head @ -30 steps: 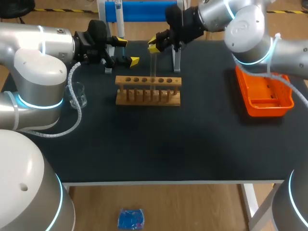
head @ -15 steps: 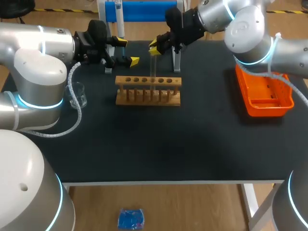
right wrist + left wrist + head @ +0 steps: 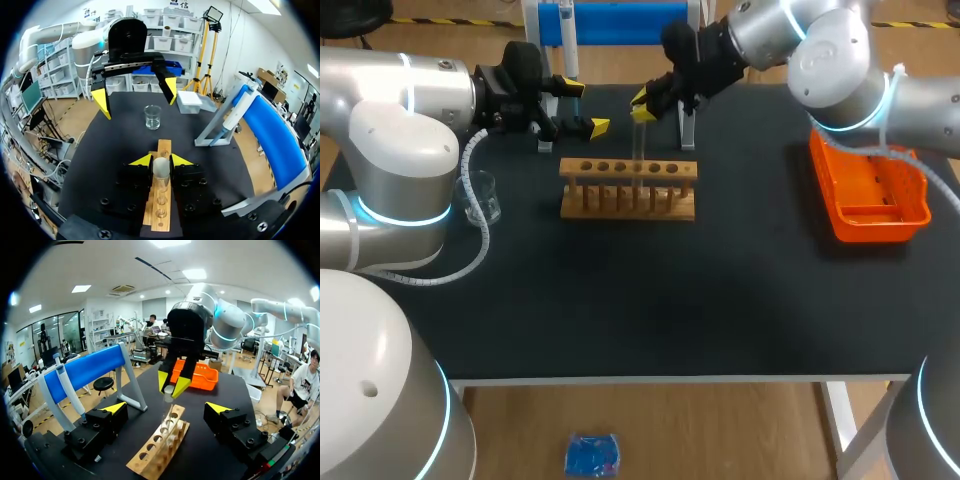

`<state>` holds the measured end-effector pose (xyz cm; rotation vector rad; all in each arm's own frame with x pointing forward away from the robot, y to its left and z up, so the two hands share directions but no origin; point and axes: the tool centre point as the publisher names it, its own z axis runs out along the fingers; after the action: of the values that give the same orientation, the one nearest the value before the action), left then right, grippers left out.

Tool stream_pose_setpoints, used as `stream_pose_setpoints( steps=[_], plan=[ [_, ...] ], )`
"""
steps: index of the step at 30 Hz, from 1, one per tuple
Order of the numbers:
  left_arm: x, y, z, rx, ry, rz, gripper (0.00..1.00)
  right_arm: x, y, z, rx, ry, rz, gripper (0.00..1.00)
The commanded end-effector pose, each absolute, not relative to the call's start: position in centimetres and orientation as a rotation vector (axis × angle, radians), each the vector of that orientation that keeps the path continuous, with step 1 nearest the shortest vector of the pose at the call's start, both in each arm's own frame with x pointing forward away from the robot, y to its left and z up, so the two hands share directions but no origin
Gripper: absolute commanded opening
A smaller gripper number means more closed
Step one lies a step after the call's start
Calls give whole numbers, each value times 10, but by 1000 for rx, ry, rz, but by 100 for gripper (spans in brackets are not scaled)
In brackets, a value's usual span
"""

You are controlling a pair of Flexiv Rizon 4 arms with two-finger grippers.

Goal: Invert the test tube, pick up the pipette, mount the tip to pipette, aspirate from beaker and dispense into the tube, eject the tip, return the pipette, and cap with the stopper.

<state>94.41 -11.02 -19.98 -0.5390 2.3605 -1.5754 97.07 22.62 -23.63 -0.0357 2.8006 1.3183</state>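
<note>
Centrally, wooden rack (image 3: 628, 190) on black table (image 3: 720, 300).

Head overhead, wrist views opposed, sharing rack (image 3: 582, 168)

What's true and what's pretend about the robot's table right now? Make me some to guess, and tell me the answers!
1. The right gripper is shut on the test tube. True.
2. The left gripper is holding the pipette. False: it is open and empty, and the pipette rests on its blue stand.
3. The wooden rack is right below the held test tube. True.
4. The beaker sits inside the orange tray. False: the beaker stands on the black table by the left arm, and the orange tray is over on the right side.
</note>
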Motion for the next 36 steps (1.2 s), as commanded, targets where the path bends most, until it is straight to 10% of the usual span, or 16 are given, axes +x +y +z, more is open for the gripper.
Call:
stream_pose_setpoints(
  steps=[1, 9, 10, 11, 36],
  plan=[
    [944, -110, -200, -539, 2363, -1575, 100, 970, 228, -242, -34, 2814, 1311, 0],
    [944, -110, -200, -539, 2363, -1575, 100, 965, 227, -253, -6, 2817, 1321, 0],
    [944, -110, -200, -539, 2363, -1575, 100, 965, 226, -253, 6, 2806, 1334, 32],
    [944, -110, -200, -539, 2363, -1575, 100, 966, 226, -252, 9, 2795, 1340, 98],
    [944, -110, -200, -539, 2363, -1575, 100, 977, 238, -184, 98, 2260, 1891, 100]
  ],
)
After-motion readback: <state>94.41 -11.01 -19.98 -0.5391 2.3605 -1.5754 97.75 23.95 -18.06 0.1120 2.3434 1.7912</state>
